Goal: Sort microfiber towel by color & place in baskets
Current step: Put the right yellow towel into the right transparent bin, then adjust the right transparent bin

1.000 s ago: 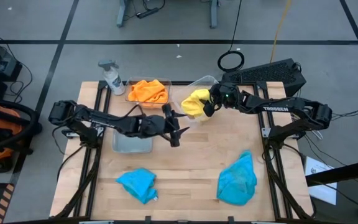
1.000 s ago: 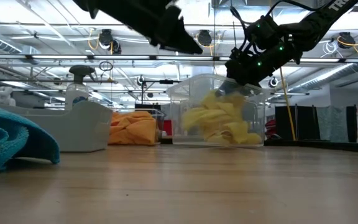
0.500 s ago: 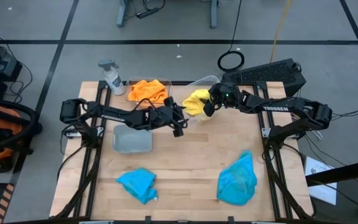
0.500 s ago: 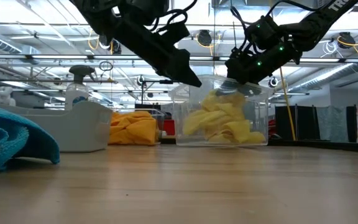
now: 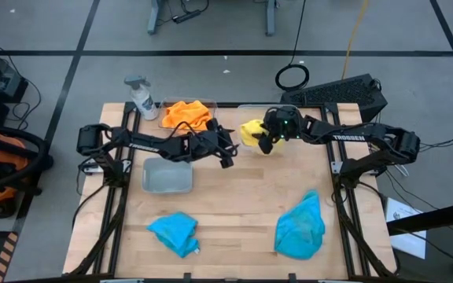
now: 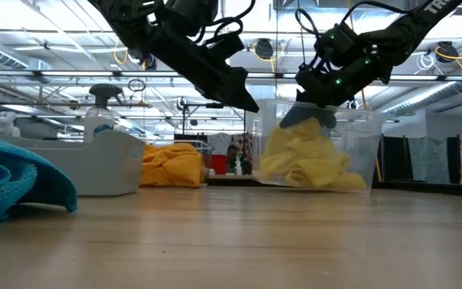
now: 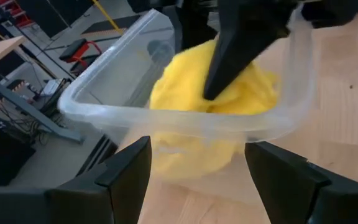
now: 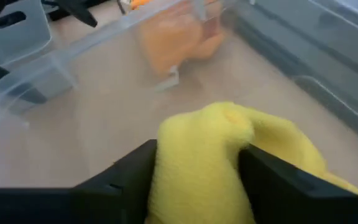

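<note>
A yellow microfiber towel [image 5: 251,131] lies bunched inside a clear basket [image 7: 104,113] at the table's far middle. My right gripper [image 5: 263,140] reaches into that basket from the right and is part open around the towel. My left gripper [image 5: 228,156] hovers open just left of this basket, its fingers pointing at the basket's wall [image 7: 185,127]. An orange towel lies bunched in a second basket at the far left. A third basket [image 5: 167,175] stands without a towel. Two blue towels [image 5: 174,232] [image 5: 301,226] lie flat near the table's front edge. My right gripper has the top bulge of the yellow towel [image 8: 204,134] between its two part-open fingers, slanting down into the basket from the table's right. The towel's lower folds [image 6: 311,172] rest on the basket's floor. My left gripper: I cannot tell whether its fingertips touch the basket's rim.
A white spray bottle [image 5: 141,97] stands at the far left corner beside the orange basket. Bare wood lies in the table's middle between the baskets and the blue towels. A keyboard [image 5: 344,91] sits beyond the far right edge.
My left gripper has swung from beside the third basket toward the table's far side and sunk, stopping at the yellow basket. That basket, turned askew a second ago, now sits straight and has slid a little toward the right, the yellow towel settling inside.
</note>
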